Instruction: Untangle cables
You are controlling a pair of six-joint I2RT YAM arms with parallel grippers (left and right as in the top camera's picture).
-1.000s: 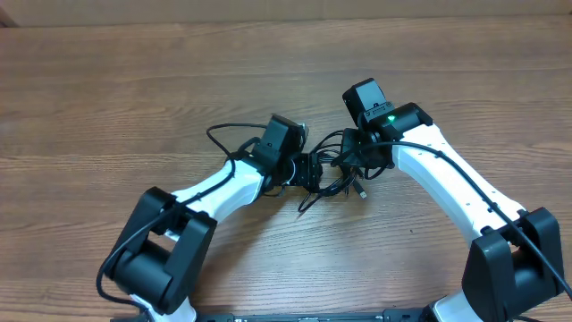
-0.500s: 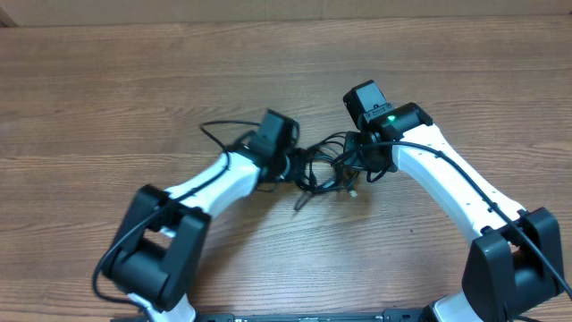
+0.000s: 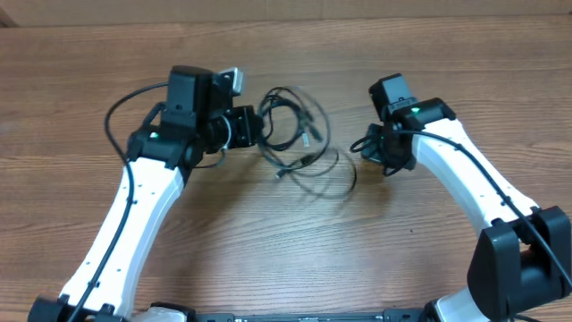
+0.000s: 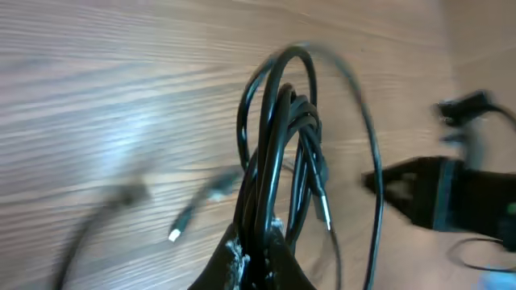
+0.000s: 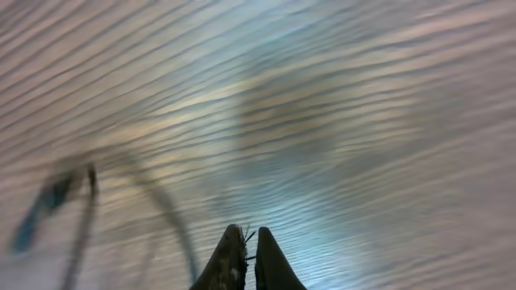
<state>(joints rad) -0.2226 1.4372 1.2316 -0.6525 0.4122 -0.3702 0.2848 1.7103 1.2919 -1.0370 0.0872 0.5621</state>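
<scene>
A brown wood-grain table fills every view, and nothing else is on or over it but the two white-and-black arms and the cables. Each arm shows one small green light near its wrist.

The cables hang in one bunch from the left end effector, above the middle of the table, towards the far side, between the two end effectors. Several thin black loops overlap, and how many separate cords there are cannot be told. One wide loop reaches out towards the near side and the right arm.

The left end effector holds the left edge of the bunch. In the left wrist view, the left end effector is clamped on the cables, whose strands rise in tall loops from its fingers. Two plug ends show there, one light-tipped plug to the left and another down the right side of the bunch.

The right end effector sits just right of the loops. Its own view is blurred: the right end effector has its fingers almost touching, with nothing clearly between them.
</scene>
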